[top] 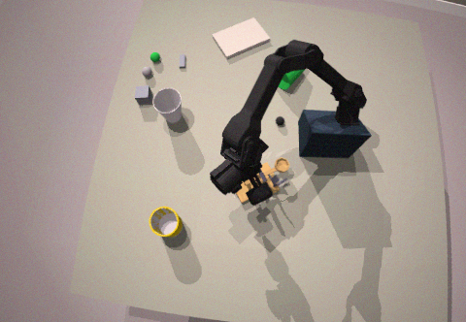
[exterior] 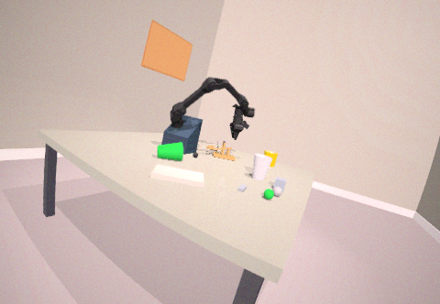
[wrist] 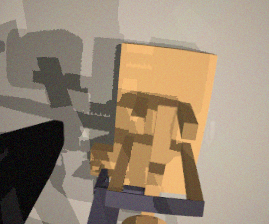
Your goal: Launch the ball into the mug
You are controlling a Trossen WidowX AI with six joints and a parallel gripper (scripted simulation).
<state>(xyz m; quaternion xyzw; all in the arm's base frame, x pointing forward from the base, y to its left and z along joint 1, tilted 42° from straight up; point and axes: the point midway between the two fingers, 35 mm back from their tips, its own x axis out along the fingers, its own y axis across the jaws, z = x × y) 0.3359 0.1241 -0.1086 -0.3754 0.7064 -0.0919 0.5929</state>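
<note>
The wooden catapult (top: 267,178) (exterior: 219,154) (wrist: 160,125) stands on the table in front of the blue box, with its round cup (top: 282,165) showing nothing inside. A small black ball (top: 280,120) (exterior: 195,155) lies on the table behind it, apart from it. The yellow mug (top: 165,221) (exterior: 271,156) stands upright to the front left. My gripper (top: 253,187) (exterior: 235,135) (wrist: 174,148) is open and empty. It hangs a little above the catapult's base, with one finger on each side in the wrist view.
A dark blue box (top: 330,135) (exterior: 182,135) bears the arm's base. A white cup (top: 168,105) (exterior: 261,167) stands upright and a green cup (top: 291,79) (exterior: 170,151) lies on its side. At the back are a white slab (top: 241,37) (exterior: 177,174), a green ball (top: 154,56), a grey ball (top: 147,72) and a grey cube (top: 143,94).
</note>
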